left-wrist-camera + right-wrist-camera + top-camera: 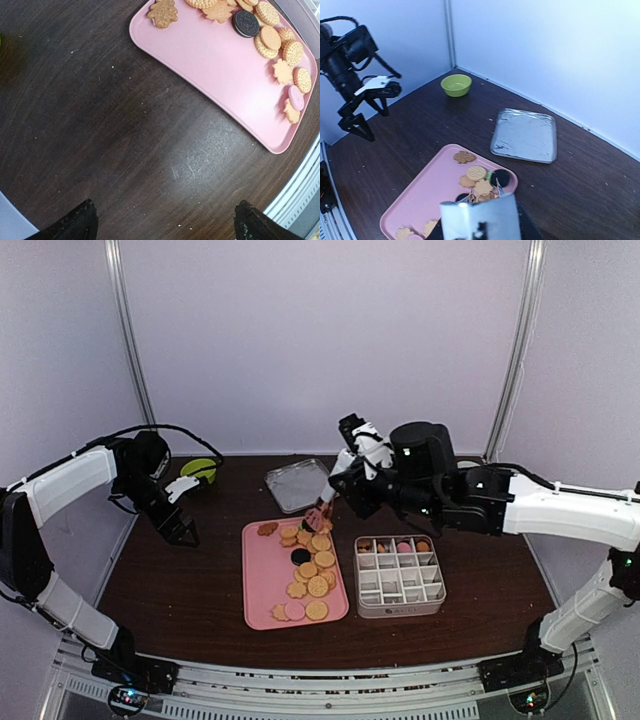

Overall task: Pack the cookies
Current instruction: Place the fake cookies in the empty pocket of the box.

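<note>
- Pink tray nearest: most cookies lie here unpacked; divided box has only its far row partly filled.
- Left gripper spread wide, empty, beside the tray.
- Right gripper pinching metal tongs over the tray's far end.

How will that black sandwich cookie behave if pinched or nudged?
Probably rigid but brittle: the black sandwich cookie looks thin and embossed, so a hard pinch may crack it. Lying flat on the smooth pink tray, it would likely slide, not roll.
</note>
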{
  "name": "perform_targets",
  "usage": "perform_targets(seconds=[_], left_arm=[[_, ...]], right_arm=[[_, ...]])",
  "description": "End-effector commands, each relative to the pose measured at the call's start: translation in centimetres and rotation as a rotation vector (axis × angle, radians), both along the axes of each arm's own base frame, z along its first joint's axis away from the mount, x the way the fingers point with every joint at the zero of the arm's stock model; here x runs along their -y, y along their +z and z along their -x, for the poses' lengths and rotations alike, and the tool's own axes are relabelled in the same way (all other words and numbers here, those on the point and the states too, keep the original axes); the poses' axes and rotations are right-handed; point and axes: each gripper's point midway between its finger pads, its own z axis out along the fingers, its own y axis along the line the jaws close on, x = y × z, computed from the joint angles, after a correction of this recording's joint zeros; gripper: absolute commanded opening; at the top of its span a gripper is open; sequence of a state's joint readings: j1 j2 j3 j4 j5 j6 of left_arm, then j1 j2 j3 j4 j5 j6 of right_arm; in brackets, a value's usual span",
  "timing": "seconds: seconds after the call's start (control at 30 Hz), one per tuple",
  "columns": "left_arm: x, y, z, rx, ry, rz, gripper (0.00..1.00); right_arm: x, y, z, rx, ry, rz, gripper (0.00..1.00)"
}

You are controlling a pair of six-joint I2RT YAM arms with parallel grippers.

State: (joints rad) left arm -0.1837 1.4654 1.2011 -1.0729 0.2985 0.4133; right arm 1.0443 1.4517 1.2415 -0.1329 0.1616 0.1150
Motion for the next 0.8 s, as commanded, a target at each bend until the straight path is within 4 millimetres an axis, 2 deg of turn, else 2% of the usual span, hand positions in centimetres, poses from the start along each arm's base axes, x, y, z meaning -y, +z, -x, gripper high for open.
perform_targets(seconds=[0.0, 0.1, 0.23, 0.77], left_arm=[[0.3, 0.8, -0.5, 0.017, -0.002, 0.028, 0.98], [0.3, 0.8, -0.5, 0.016, 0.000, 0.032, 0.98], [0.4, 0.7, -0.5, 0.014, 0.000, 0.033, 0.98], [0.5, 0.5, -0.6, 0.005, -0.001, 0.039, 0.98]], right_arm=[[5.5, -0.9, -0.9, -0.005, -0.130, 0.001, 0.09], [8.3, -1.5, -0.8, -0.012, -0.180, -0.003, 0.10], [10.4, -2.3, -0.3, -0.024, -0.215, -0.008, 0.10], [12.8, -4.7, 1.5, -0.078, -0.236, -0.020, 0.10]])
